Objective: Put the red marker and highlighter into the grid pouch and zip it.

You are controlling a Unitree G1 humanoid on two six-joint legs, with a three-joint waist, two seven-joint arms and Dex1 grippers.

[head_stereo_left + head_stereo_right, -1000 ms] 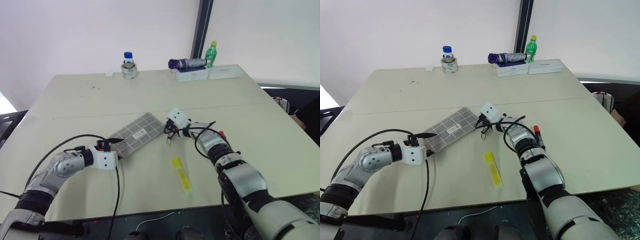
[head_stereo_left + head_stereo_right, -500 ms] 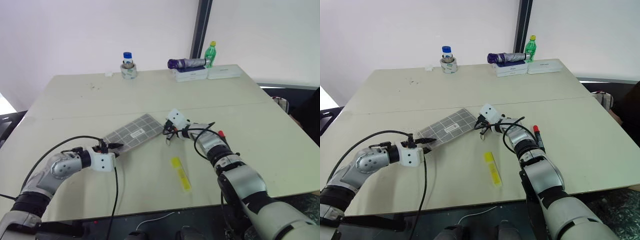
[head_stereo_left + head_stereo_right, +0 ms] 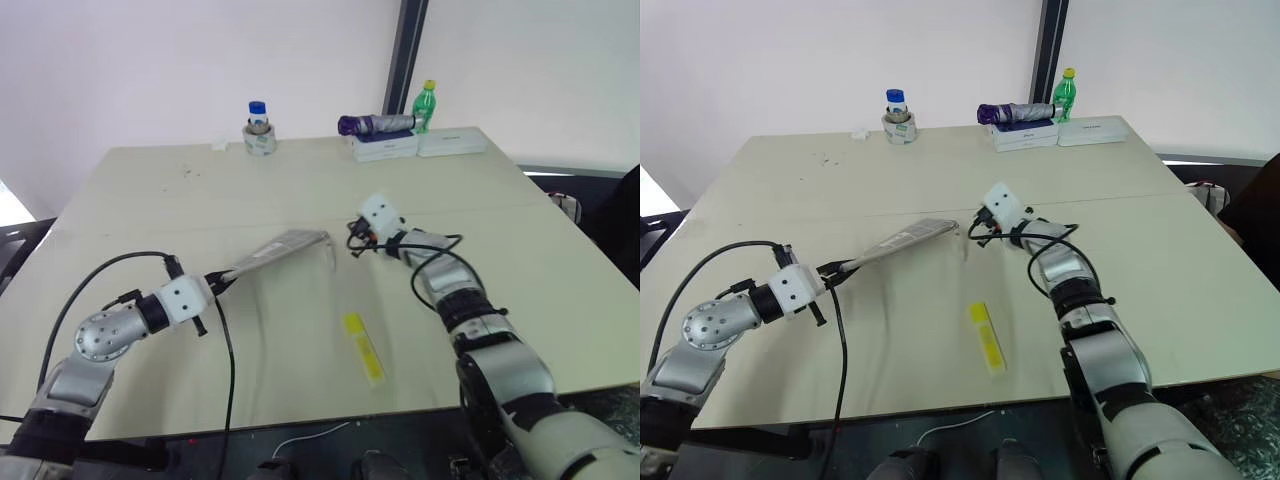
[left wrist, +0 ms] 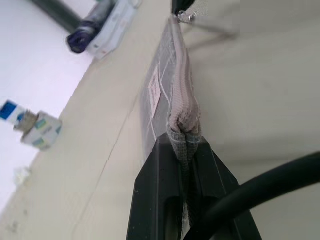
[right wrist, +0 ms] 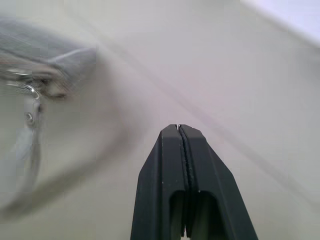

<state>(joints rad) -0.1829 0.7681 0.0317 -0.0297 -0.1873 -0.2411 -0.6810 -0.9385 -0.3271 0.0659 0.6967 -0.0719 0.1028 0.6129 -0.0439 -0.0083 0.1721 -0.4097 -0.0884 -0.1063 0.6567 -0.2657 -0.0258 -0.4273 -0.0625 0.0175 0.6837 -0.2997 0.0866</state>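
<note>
The grid pouch [image 3: 280, 248] hangs off the table, turned nearly edge-on. My left gripper [image 3: 216, 283] is shut on its near end, and in the left wrist view its fingers [image 4: 162, 165] pinch the grey fabric [image 4: 161, 90]. My right gripper [image 3: 352, 241] is shut with nothing in it, just past the pouch's far end, where a thin metal loop [image 3: 330, 256] dangles. In the right wrist view the shut gripper [image 5: 178, 129] stands apart from that blurred end [image 5: 60, 70]. The yellow highlighter [image 3: 363, 348] lies on the table near the front. The red marker is hidden.
Along the table's far edge stand a tape roll with a blue-capped jar [image 3: 258, 133], a folded purple umbrella [image 3: 375, 125] on white boxes [image 3: 420, 145] and a green bottle [image 3: 426, 105]. A seam [image 3: 520, 208] crosses the tabletop.
My left gripper shut on the pouch's near end and lifted it, tipping the pouch off the table onto its edge. My right gripper rose and moved right, away from the pouch's far corner.
</note>
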